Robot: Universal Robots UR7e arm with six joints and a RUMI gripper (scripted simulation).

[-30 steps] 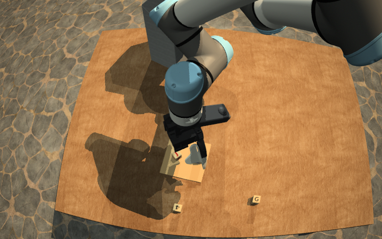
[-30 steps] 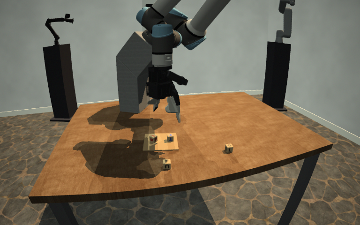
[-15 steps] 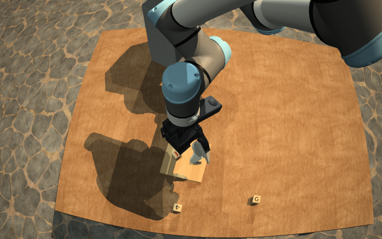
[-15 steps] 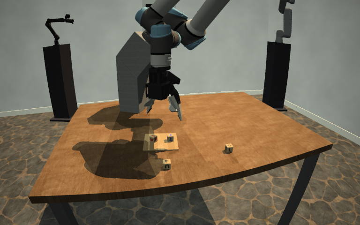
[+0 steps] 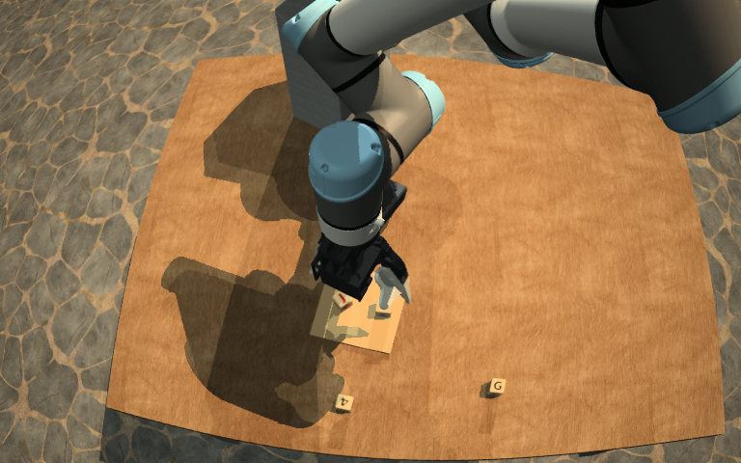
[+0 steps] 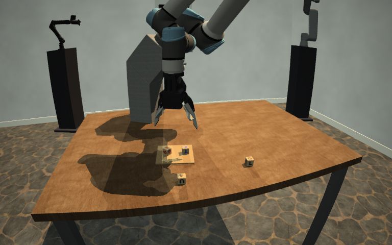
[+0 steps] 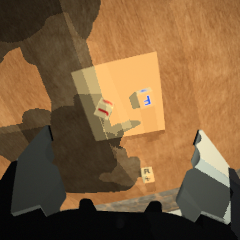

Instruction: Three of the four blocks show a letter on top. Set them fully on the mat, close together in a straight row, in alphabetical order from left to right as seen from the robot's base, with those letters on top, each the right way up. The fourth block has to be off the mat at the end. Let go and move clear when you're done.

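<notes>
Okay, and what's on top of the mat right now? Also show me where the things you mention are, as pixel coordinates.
Two blocks, one with red markings (image 5: 343, 299) (image 6: 166, 150) (image 7: 104, 108), one with blue (image 5: 383, 313) (image 6: 185, 150) (image 7: 144, 98). The mat (image 5: 376, 340) (image 6: 188, 160) (image 7: 150, 122) hides whatever tabletop lies beneath it.

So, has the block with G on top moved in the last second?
No. In the top view, the G block sits in the same spot, neither nearer to nor farther from the mat.
</notes>
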